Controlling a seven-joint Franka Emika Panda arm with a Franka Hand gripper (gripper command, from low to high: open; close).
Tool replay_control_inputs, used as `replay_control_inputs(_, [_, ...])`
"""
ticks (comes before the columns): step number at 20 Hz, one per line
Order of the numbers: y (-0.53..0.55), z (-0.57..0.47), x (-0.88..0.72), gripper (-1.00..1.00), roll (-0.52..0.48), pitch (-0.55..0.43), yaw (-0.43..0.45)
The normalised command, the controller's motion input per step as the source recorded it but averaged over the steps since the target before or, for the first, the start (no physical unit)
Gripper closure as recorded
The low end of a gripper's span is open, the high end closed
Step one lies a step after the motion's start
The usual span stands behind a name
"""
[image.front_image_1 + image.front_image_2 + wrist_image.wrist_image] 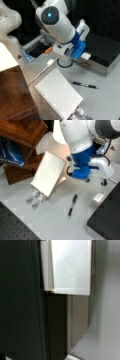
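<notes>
A robot arm's gripper [65, 60] hangs over the grey surface [105, 100], off to one side of a white notebook [58, 96]; a black pen [85, 85] lies nearby. The jaws are open.

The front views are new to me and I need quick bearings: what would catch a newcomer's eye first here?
The big white and blue arm fills the top of both front views, bending over the grey table. Below it in a front view a white notebook lies flat, with a black pen just to its right. In a front view the gripper shows beyond the notebook's upper end; it is open and grips nothing.
</notes>
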Motion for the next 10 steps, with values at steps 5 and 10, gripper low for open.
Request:
replay_control_inputs(5, [0.09,-0.13,0.18,-1.00,0.194,-0.110,0.033])
replay_control_inputs(10, [0.10,-0.13,0.20,-1.00,0.178,-0.114,0.036])
